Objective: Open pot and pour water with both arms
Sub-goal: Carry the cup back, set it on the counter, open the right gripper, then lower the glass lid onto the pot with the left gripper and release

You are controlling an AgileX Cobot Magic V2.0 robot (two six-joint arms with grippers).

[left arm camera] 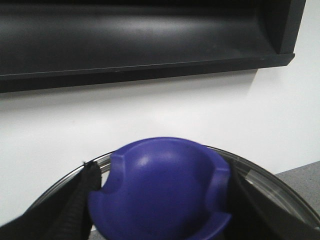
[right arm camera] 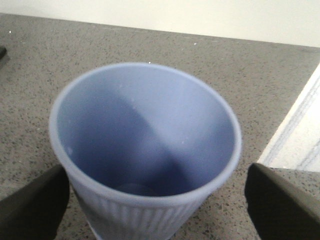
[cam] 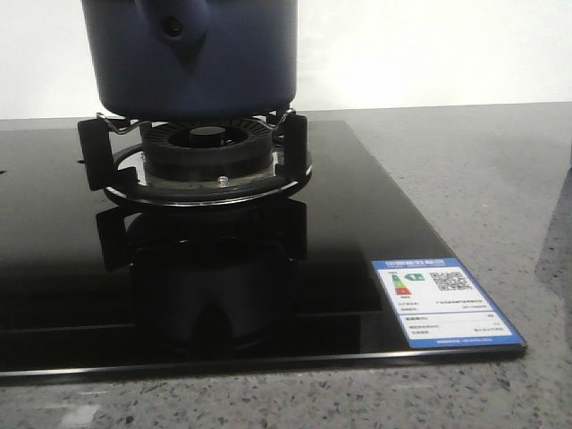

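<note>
The dark navy pot (cam: 197, 54) stands on the gas burner (cam: 207, 147); its handle stub with a small hole (cam: 174, 27) faces me, and its top is cut off by the frame. Neither gripper shows in the front view. In the left wrist view my left gripper (left arm camera: 160, 202) is shut on the blue knob (left arm camera: 160, 175) of a glass lid (left arm camera: 272, 187), one finger (left arm camera: 80, 205) on each side. In the right wrist view my right gripper (right arm camera: 155, 205) is open around a pale blue ribbed cup (right arm camera: 145, 130) that stands upright on the counter; its fingers (right arm camera: 30, 207) do not grip it.
The burner sits on a black glass hob (cam: 340, 223) with a blue-and-white label (cam: 444, 302) at its front right corner. Grey speckled counter (cam: 483, 161) surrounds it. A black range hood (left arm camera: 140, 35) hangs on the white wall. A white ledge (right arm camera: 300, 130) lies beside the cup.
</note>
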